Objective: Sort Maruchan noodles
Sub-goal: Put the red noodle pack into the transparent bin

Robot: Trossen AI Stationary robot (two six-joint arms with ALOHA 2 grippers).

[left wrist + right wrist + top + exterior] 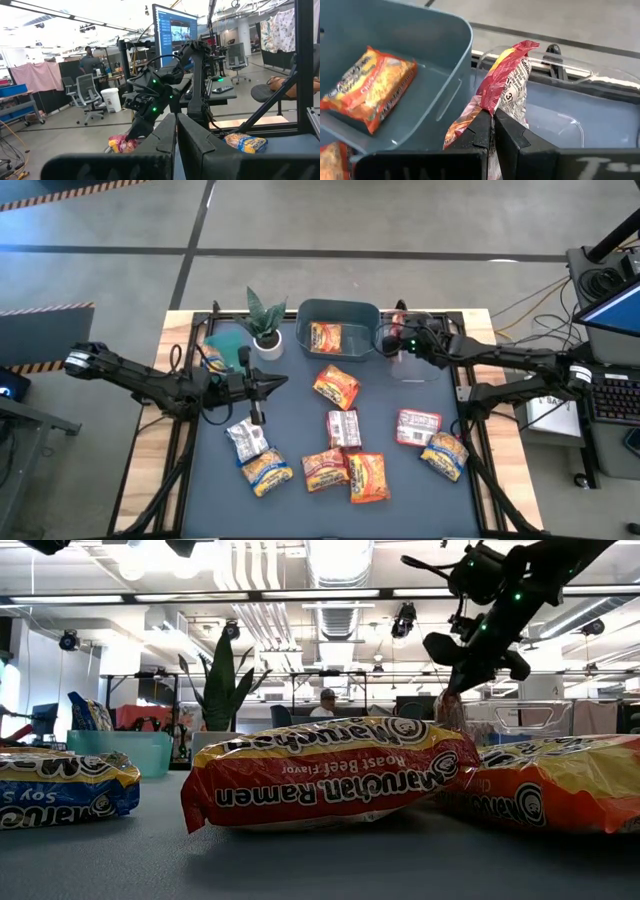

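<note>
Nine loose noodle packets (337, 386), one binned (326, 336), perhaps one gripped (506, 80).

My two arms are dark, almost black, built of slim tubular links with bulkier joints. White bands mark my left arm (78, 361) at nine o'clock and my right arm (578, 376) at three o'clock. Black cables loop along the links. Green lights glow at my right wrist (410, 344). My fingers (512, 142) are matte black wedges.
</note>
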